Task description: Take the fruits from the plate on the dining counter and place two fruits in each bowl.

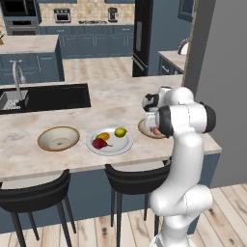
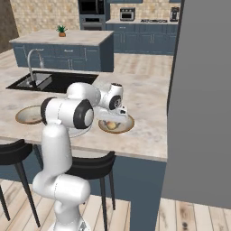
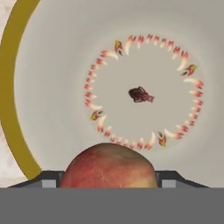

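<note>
My gripper (image 3: 108,180) is shut on the pinkish peach fruit (image 3: 107,166), its dark tips pressed to either side of it. It hangs low over the right bowl (image 2: 127,125), whose cream inside with a ring of small red marks spreads below the hand. The fruit (image 2: 110,125) sits just above the bowl's floor. The white plate (image 1: 123,144) lies at the middle of the dining counter (image 1: 29,154) and carries a dark red fruit (image 1: 99,143), an orange-yellow one (image 1: 102,136) and a yellow-green one (image 1: 120,131). The left bowl (image 1: 58,138) stands left of the plate with nothing in it.
A black sink (image 1: 43,98) with a tap (image 1: 18,77) is set into the counter's far left. Two dark stools (image 1: 132,181) stand under the near edge. A grey wall (image 2: 198,103) rises close on the right.
</note>
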Motion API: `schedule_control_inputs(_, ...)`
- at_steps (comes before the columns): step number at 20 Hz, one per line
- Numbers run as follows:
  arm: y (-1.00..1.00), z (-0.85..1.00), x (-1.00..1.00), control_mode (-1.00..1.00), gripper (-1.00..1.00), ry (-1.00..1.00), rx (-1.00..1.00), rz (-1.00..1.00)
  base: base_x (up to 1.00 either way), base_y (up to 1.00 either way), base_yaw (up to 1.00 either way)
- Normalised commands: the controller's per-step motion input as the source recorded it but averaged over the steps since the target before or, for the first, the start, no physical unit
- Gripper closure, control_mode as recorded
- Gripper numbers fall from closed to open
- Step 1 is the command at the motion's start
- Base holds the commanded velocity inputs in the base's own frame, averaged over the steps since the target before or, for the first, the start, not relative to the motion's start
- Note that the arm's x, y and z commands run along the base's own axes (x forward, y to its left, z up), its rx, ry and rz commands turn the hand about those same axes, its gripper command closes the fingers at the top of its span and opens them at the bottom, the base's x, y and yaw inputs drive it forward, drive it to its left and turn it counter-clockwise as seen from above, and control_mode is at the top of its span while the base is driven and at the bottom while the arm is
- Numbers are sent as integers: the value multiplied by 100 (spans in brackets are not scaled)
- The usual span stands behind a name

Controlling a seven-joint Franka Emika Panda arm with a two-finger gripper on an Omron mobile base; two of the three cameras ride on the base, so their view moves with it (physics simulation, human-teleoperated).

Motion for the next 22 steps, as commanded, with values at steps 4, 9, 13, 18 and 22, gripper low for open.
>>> schedule_control_inputs(4,0,-36,0,-100,-100,1,0,0,0,0,0)
schedule_control_inputs(9,0,0,0,-100,-100,0,0,0,0,0,0)
schedule_control_inputs(13,0,1,0,-100,-100,0,0,0,0,0,0)
schedule_control_inputs(18,0,24,-2,-100,-100,0,0,-2,0,0,0)
schedule_control_inputs(22,0,56,-24,-100,-100,-4,0,0,0,0,0)
